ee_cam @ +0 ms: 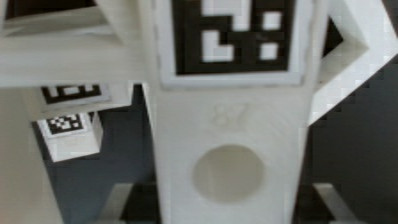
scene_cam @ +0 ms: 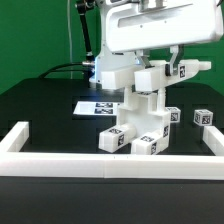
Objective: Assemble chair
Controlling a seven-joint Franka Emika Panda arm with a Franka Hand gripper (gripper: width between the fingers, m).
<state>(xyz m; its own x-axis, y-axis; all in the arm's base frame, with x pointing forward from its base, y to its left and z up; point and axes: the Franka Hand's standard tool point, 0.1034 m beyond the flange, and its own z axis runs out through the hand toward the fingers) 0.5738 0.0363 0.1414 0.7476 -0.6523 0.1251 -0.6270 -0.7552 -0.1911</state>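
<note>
The gripper [scene_cam: 155,68] is straddling the top of the chair [scene_cam: 137,120], which is standing just beside the marker board [scene_cam: 97,106] (clamped or slack, I cannot tell). It should probably be squeezing squarely and keeping the upright vertical.

The arm [scene_cam: 88,30] rises near the far edge of the bench and reaches forward over its middle, where the wrist's broad white housing [scene_cam: 150,25] fills the upper part of the exterior view. The wrist points straight down, with the gripper [scene_cam: 158,62] hanging below it, well above the bench surface and a little toward the exterior view's right. Its two fingers [ee_cam: 329,205] stand vertical and parallel. In the wrist view they show only as narrow grey strips, one on each side of a white chair part [ee_cam: 222,120], with a dark strip visible between each finger and the part — yet closed on it.
</note>
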